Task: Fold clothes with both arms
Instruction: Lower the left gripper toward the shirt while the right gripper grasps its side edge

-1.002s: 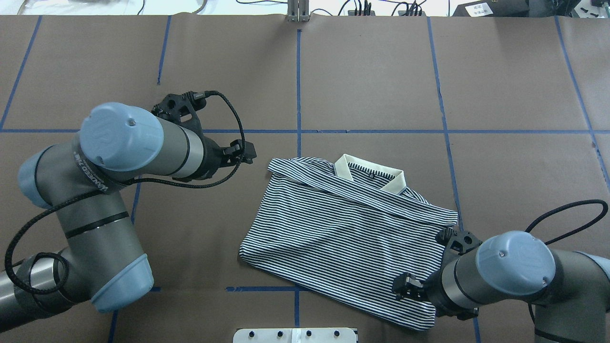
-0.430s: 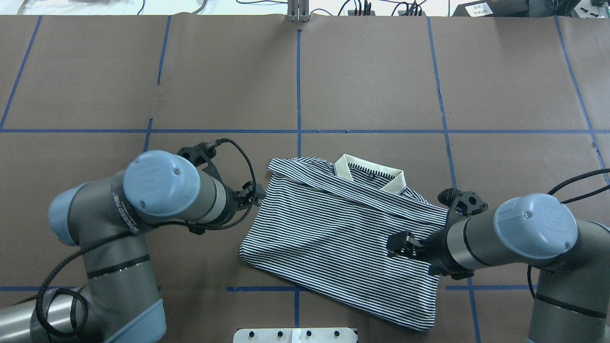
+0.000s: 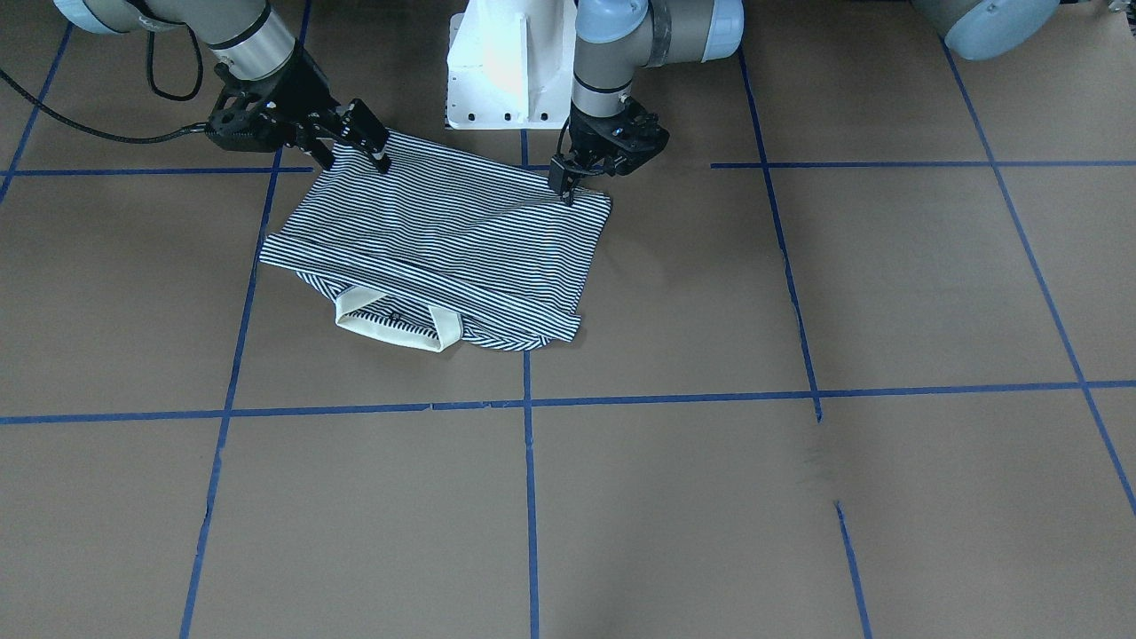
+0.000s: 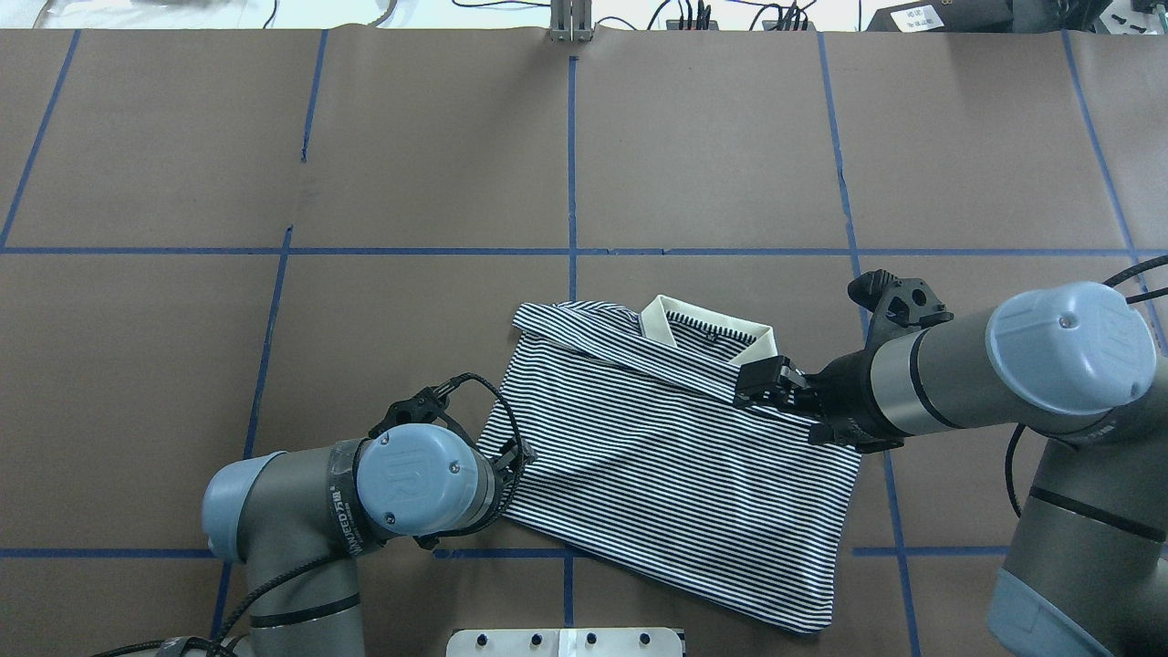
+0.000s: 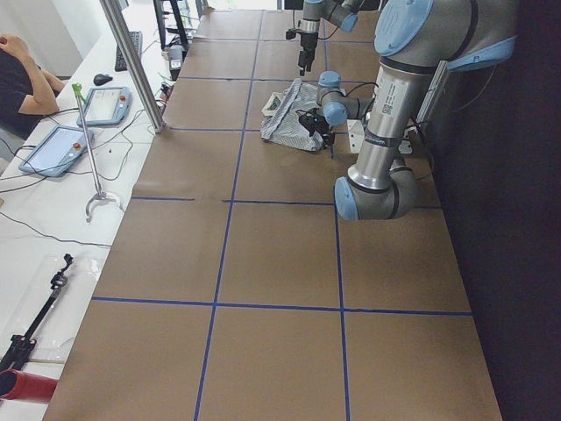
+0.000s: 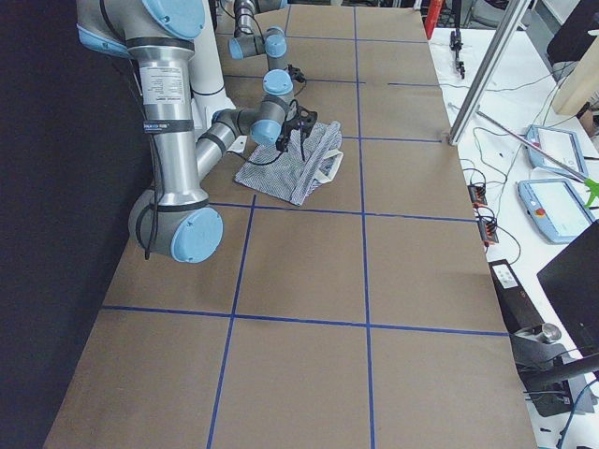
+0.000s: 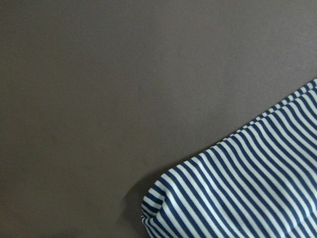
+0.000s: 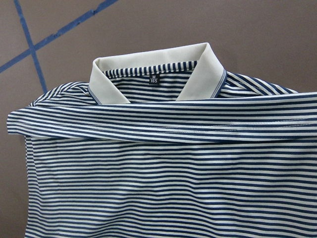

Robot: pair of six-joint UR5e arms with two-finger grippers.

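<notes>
Thin navy-and-white striped short-sleeved polo shirt (image 4: 657, 465) lies flat on the brown paper-covered table with blue tape lines (image 4: 730, 137). It sits close to the robot-side edge, about midway along it, and slightly skewed. The sides are already folded in, and its plain cream collar (image 4: 707, 328) points to the far edge.

Handling guess: light, limp knit with no stiffness. It will sag and bunch, and stacked layers may slide apart. Best to pinch all layers at the edge corners, not mid-panel, one corner per arm, and lift both together.

Black two-finger left gripper (image 3: 568, 185) points down at the shirt's near corner on the robot's left, touching or just above it. Its wrist view shows that rounded fold corner but no fingers; the jaws are wide open.

Black two-finger right gripper (image 4: 756, 388) is well above the shoulder just beside the collar, at the shirt's right edge. Its jaws are wide open too, so it has no cloth.
</notes>
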